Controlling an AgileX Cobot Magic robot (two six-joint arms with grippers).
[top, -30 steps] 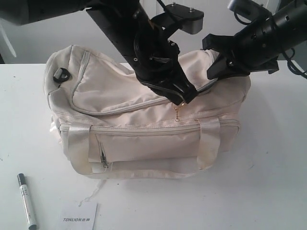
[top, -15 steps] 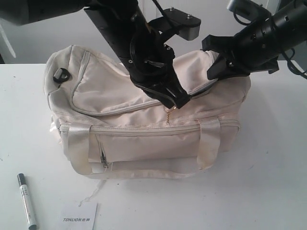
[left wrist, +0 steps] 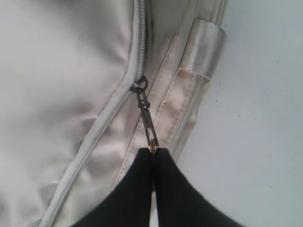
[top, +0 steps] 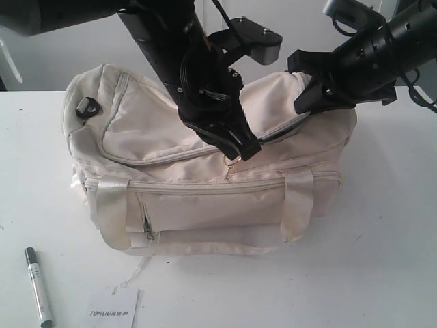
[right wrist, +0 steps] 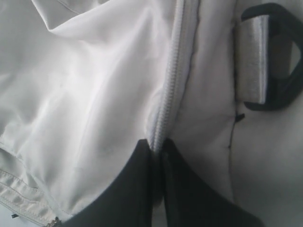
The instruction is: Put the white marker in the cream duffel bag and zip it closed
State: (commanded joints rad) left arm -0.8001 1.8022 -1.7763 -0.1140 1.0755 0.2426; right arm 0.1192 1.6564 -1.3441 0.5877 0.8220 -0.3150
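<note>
Left gripper (top: 246, 152) is down on top of the cream duffel bag (top: 164, 130), and on the left wrist view (left wrist: 153, 150) I see its jaws clenched on the end link of the chain pull (left wrist: 146, 118). The chain runs taut and straight out from the fingertips to the slider (left wrist: 138, 86), which sits on the curved top zip. A shiny strap (left wrist: 201, 54) lies just off to one side of those jaws, against the bag's front.

Right gripper (top: 305, 102) is at the bag's far end, and its wrist view (right wrist: 158, 144) shows the jaws pinched tight on the cloth at the zip line, teeth running straight away from the tips. A black ring (right wrist: 279, 56) on its webbing tab sits near those jaws, off to the side, not touching them.

Between my two grippers, on the exterior view, I make out a thin dark slit along the zip.

Now the white marker (top: 39, 285): it is not in either grip. It lies flat on the table (top: 382, 239), outside the bag, well apart from both sets of jaws, closer to the left pair than the right. A white card (top: 113, 309) printed TONLION lies near it, the two not touching. The bag's front pocket stands between the left jaws and the marker.
</note>
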